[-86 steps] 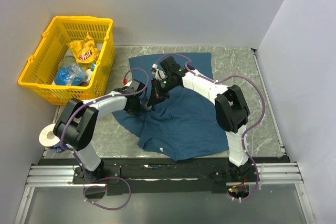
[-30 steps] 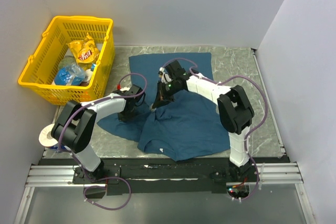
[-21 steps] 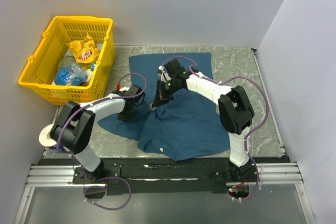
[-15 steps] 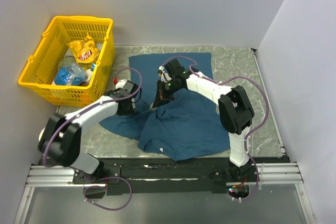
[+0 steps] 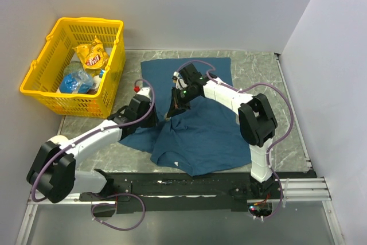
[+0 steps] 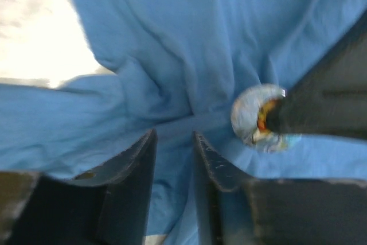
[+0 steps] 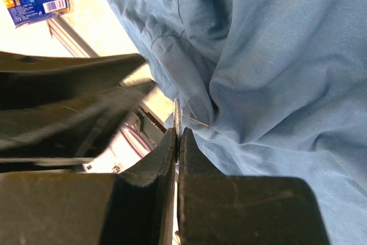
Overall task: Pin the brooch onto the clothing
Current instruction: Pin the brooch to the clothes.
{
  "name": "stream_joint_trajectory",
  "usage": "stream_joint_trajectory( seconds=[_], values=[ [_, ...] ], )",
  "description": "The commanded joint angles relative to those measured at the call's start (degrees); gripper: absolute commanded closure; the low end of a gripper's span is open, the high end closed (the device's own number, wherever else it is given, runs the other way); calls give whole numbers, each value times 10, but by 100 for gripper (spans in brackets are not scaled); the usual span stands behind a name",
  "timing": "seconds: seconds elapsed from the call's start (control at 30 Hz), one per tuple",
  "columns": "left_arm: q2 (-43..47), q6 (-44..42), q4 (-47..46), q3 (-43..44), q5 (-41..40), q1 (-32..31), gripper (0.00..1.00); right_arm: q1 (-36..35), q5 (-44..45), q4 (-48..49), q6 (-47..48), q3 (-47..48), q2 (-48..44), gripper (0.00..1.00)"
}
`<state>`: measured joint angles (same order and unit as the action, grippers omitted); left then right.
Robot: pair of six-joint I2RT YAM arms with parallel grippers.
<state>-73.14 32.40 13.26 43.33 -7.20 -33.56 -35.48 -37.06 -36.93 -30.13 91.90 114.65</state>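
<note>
The counter (image 5: 258, 67) is viewed whole from high above its near edge, facing down and forward. The left end effector (image 6: 172, 142) and right end effector (image 7: 178, 136) are each framed at very close range by their own wrist cameras, aimed at the clothing (image 6: 172, 27). The brooch (image 6: 252, 116) is shared by both wrist views.

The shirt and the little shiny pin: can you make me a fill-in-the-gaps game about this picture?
The shirt is the colour ____. The basket next to it is the colour ____. The right tool is ____ on the brooch. The left tool is ____ and holds nothing.
Missing words: blue, yellow, shut, open.
</note>
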Motion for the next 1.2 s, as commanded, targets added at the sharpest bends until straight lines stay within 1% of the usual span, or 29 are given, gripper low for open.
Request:
stream_joint_trajectory(
  seconds=[0.0, 0.07, 0.17, 0.2, 0.23, 0.33, 0.37, 0.43, 0.47, 0.7, 0.77, 0.83, 0.93, 0.97, 1.03, 1.17],
  values=[
    [-2, -23, -96, -28, 68, -8, 56, 1, 6, -3, 6, 24, 10, 100],
    [1, -30, -118, -41, 86, -8, 54, 1, 7, -3, 7, 24, 12, 100],
    [1, -31, -128, -54, 88, -8, 54, 1, 6, -3, 7, 23, 14, 100],
    [-2, -33, -146, -55, 91, -8, 55, 2, 6, -3, 6, 23, 15, 100],
    [-6, -35, -150, -58, 93, -8, 55, 1, 7, -3, 5, 23, 15, 100],
    [-20, -36, -159, -63, 90, -9, 63, 1, 8, -3, 6, 24, 17, 100],
    [-24, -37, -161, -64, 90, -9, 75, 0, 9, -3, 6, 24, 17, 100],
    [-35, -38, -165, -65, 88, -9, 87, 1, 14, -4, 5, 25, 19, 100],
    [-38, -38, -165, -66, 88, -9, 99, 1, 15, -4, 5, 25, 19, 100],
    [-31, -37, -156, -74, 74, -9, 99, -3, 38, -17, 9, 31, 31, 100],
    [-25, -37, -146, -72, 51, -9, 99, -5, 46, -22, 10, 35, 35, 100],
    [-17, -36, -138, -69, 47, -9, 99, -5, 45, -24, 10, 39, 40, 100],
    [10, -32, -133, -63, 44, -9, 65, -6, 45, -24, 10, 45, 44, 100],
    [18, -30, -134, -64, 47, -9, 47, -6, 45, -25, 11, 47, 44, 100],
    [42, -26, -133, -67, 50, -9, 38, -8, 45, -25, 11, 50, 46, 100],
    [65, -25, -134, -74, 86, -9, 39, -6, 42, -25, 11, 50, 49, 100]
  ],
)
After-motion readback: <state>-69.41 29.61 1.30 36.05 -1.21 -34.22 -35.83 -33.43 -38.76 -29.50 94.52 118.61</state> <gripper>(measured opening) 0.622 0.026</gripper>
